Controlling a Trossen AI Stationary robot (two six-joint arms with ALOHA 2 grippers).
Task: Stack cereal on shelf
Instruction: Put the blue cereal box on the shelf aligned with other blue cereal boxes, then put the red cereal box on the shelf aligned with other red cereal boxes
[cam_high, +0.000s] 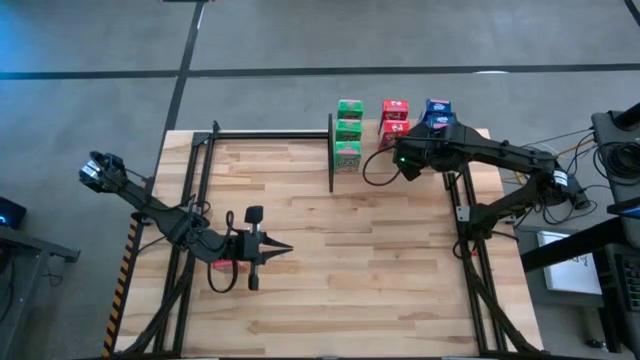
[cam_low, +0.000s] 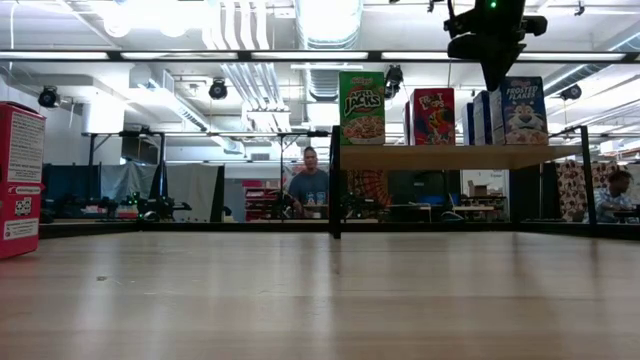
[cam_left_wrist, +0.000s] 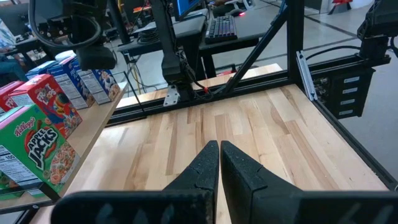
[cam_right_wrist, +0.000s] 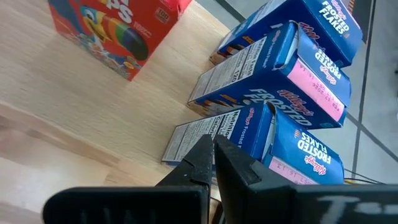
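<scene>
Above the shelf (cam_low: 460, 156), your right jaws (cam_right_wrist: 213, 163), pressed together and empty, could topple the Frosted Flakes boxes (cam_right_wrist: 280, 68).

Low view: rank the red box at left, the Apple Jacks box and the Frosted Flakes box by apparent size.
1. red box at left, likely just nearest the camera.
2. Apple Jacks box and Frosted Flakes box look alike; not ranking them.

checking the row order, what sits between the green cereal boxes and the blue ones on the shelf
The red boxes stand between the green boxes and blue boxes, seen in the high view.
</scene>
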